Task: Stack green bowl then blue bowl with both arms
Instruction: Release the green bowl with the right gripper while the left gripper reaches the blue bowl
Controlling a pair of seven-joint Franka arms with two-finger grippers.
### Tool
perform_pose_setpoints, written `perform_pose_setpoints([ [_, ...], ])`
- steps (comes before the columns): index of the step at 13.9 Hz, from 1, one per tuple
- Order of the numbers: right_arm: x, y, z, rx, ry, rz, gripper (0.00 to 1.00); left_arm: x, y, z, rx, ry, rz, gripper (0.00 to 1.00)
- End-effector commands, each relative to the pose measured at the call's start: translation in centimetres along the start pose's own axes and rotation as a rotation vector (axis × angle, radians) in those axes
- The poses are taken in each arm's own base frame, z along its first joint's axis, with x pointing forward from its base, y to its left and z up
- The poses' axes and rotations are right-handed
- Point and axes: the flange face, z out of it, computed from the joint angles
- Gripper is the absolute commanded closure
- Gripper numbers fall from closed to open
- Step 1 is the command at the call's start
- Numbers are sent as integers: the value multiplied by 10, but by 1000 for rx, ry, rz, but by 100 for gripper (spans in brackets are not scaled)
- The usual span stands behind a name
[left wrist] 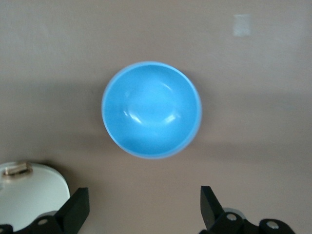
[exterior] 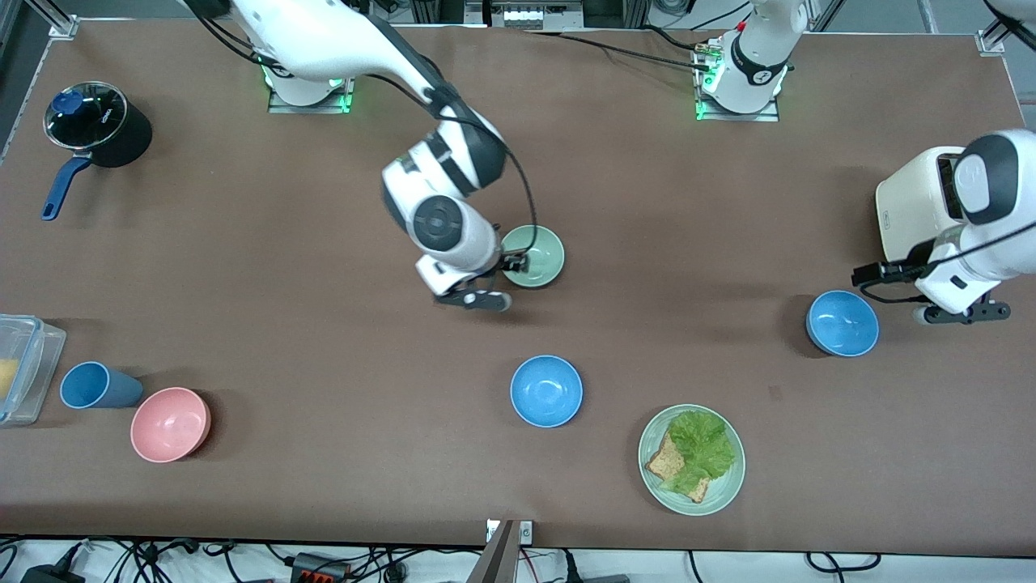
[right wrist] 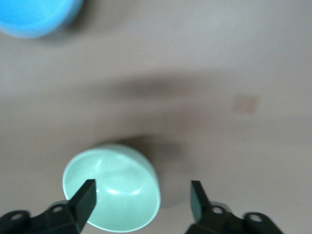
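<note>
The green bowl (exterior: 534, 256) stands upright mid-table; it also shows in the right wrist view (right wrist: 114, 190). My right gripper (exterior: 504, 268) is open well above its rim, with one finger (right wrist: 83, 202) over the inside and the other outside (right wrist: 141, 204). One blue bowl (exterior: 546, 390) stands nearer the front camera than the green bowl and shows at the edge of the right wrist view (right wrist: 29, 14). A second blue bowl (exterior: 842, 322) stands toward the left arm's end (left wrist: 151, 109). My left gripper (exterior: 872, 275) hangs open and empty beside it, over bare table (left wrist: 144, 207).
A cream toaster (exterior: 914, 202) stands by the left gripper (left wrist: 29, 195). A pale-green plate with lettuce and toast (exterior: 728, 486) lies near the front edge. A pink bowl (exterior: 170, 423), blue cup (exterior: 93, 385), clear container (exterior: 20, 368) and lidded pot (exterior: 97, 125) stand toward the right arm's end.
</note>
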Motion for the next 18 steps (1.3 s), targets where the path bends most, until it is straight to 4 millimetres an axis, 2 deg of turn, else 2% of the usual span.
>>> perform_pose_setpoints([
  [1, 22, 44, -75, -56, 110, 24, 0, 16, -24, 29, 8, 40, 103, 0],
  [2, 30, 59, -88, -88, 135, 23, 0, 18, -41, 38, 13, 52, 106, 0],
  [3, 38, 74, -104, -105, 156, 25, 0, 22, -48, 45, 12, 67, 128, 0],
  [5, 59, 115, -136, -110, 167, 33, 0, 30, -54, 59, 5, 76, 160, 0],
  [9, 101, 208, -176, -106, 153, -2, 0, 41, -60, 78, -8, 73, 187, 1],
  [13, 107, 260, -211, -104, 154, 46, 0, 45, -63, 104, -19, 72, 188, 18],
  [15, 113, 290, -223, -105, 145, 48, 0, 44, -62, 108, -22, 65, 189, 38],
  [16, 113, 303, -229, -110, 132, 32, 0, 43, -61, 111, -25, 61, 190, 42],
  [18, 114, 343, -275, -100, 153, -23, 0, 43, -59, 116, -29, 54, 192, 56],
])
